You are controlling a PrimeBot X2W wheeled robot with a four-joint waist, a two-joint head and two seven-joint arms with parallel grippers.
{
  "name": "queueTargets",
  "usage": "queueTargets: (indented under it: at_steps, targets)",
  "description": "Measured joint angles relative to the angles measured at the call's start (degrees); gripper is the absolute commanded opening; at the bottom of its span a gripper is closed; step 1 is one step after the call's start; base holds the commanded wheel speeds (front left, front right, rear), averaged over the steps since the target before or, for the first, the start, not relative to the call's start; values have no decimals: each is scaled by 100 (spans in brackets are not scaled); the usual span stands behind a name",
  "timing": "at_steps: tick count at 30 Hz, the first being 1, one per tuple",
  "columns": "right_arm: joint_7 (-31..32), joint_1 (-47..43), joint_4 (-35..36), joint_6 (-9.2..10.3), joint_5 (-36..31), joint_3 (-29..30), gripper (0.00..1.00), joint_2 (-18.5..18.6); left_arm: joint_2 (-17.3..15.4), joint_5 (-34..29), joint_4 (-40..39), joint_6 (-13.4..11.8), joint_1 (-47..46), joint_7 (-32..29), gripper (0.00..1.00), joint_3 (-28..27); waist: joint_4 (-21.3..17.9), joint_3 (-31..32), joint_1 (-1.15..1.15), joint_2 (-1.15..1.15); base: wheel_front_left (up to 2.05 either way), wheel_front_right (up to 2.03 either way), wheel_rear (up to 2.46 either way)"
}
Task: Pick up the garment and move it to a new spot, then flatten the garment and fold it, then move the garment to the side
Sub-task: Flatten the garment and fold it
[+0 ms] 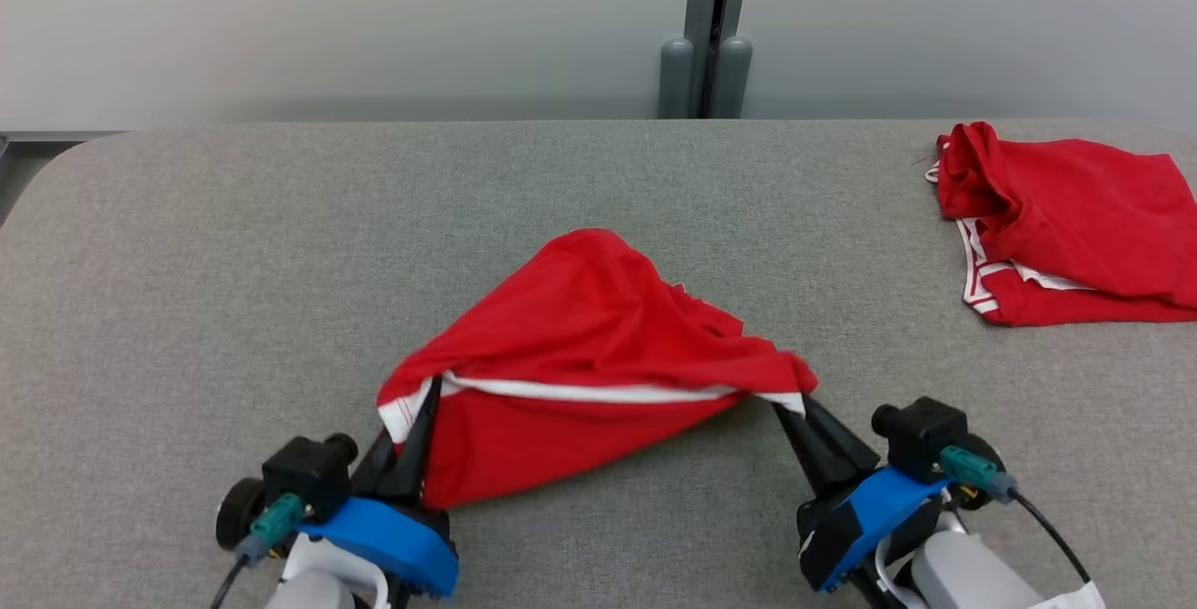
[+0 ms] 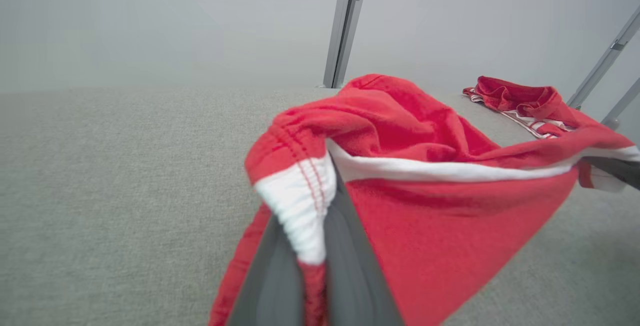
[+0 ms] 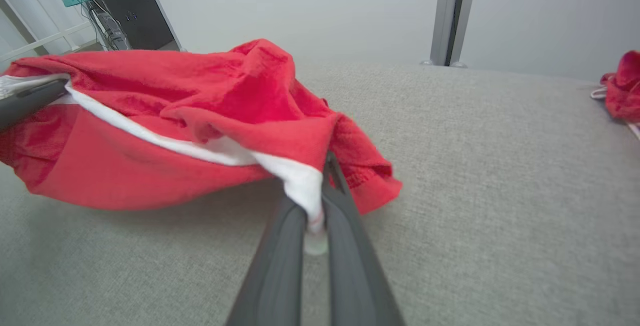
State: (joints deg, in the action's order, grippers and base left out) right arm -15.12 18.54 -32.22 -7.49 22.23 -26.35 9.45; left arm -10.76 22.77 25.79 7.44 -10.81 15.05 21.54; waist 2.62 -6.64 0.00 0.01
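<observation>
1. Garment [image 1: 580,328]: you have the red piece with the white band near the middle of the grey table [image 1: 187,291], toward the robot's edge. Its middle is humped up and the band edge is stretched between the two grippers
2. Your left gripper [image 1: 423,398] has its fingers [image 2: 350,276] pressed together on the left end of the band. In the left wrist view the white ribbed band is bunched between the two dark fingers, and red cloth hangs on both sides of them
3. Your right gripper [image 1: 788,408] is clamped the same way on the right end of the band. The right wrist view shows a white tab of it pinched between the fingers, with a red hem fold spilling just beside them toward the table
4. The held edge is raised off the table, and in the right wrist view you can see shadow beneath the cloth. The far part of the garment is up in the air too
5. A second red garment [image 1: 1075,225] with white trim lies crumpled at the far right of the table, well apart from the one you hold
6. Behind the table stand a pale wall and a grey upright post [image 1: 706,29]
</observation>
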Motion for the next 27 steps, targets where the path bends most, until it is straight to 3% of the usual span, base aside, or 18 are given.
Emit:
queueTargets:
  at_steps: [6,11,17,27]
  targets:
    - [0,258,548,1,60,-83,0,214,-44,104,-380,0,-422,1,0,-125,-66,-70,0,0,0,0,0]
    - [-1,1473,614,0,70,-198,0,392,-311,402,-326,0,-1764,1,0,266,-150,-395,0,0,0,0,0]
    - [38,3432,27,0,164,-323,0,401,-708,1078,81,0,-3731,-19,0,842,-292,-992,2,1,0,0,0]
    - [89,6294,-1352,0,422,-213,0,320,-837,1989,757,0,-6636,-105,0,1634,-277,-1844,2,1,0,0,0]
